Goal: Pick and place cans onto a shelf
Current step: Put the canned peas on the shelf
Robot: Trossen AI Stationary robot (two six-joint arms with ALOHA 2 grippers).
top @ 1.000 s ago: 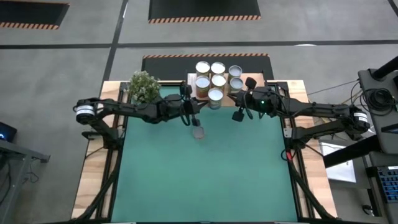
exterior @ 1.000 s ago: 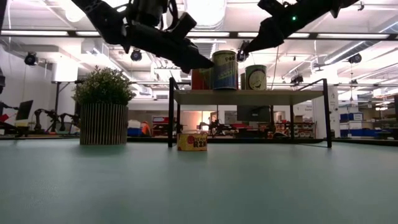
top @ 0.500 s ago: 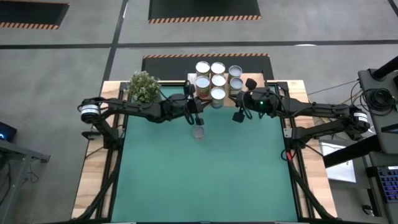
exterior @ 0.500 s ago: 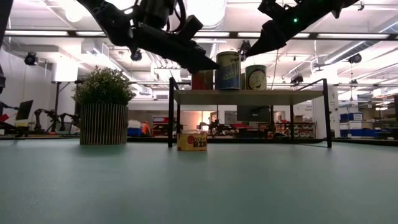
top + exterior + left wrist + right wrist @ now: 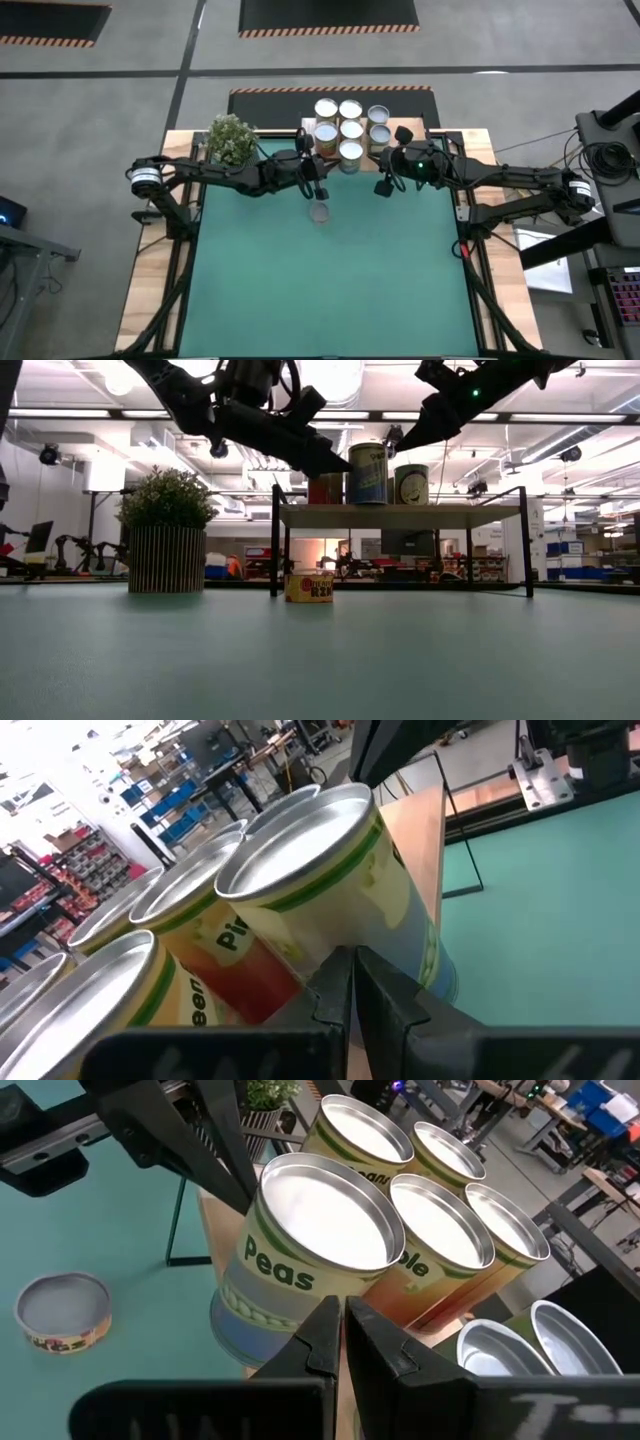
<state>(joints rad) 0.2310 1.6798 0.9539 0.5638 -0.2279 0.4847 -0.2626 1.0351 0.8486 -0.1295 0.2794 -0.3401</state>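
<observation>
Both grippers' jaws are pressed together and hold nothing, poised at the front edge of the shelf (image 5: 425, 128).

From where I stand, the left gripper (image 5: 312, 181) and right gripper (image 5: 388, 178) sit on either side of the front can (image 5: 349, 152), the Peas tin, which stands on the shelf with six others packed behind it. One squat can (image 5: 319, 212) sits alone on the green mat (image 5: 330, 290), just in front of the shelf legs. By my reckoning the job is nearly finished: that last tin needs lifting up.
</observation>
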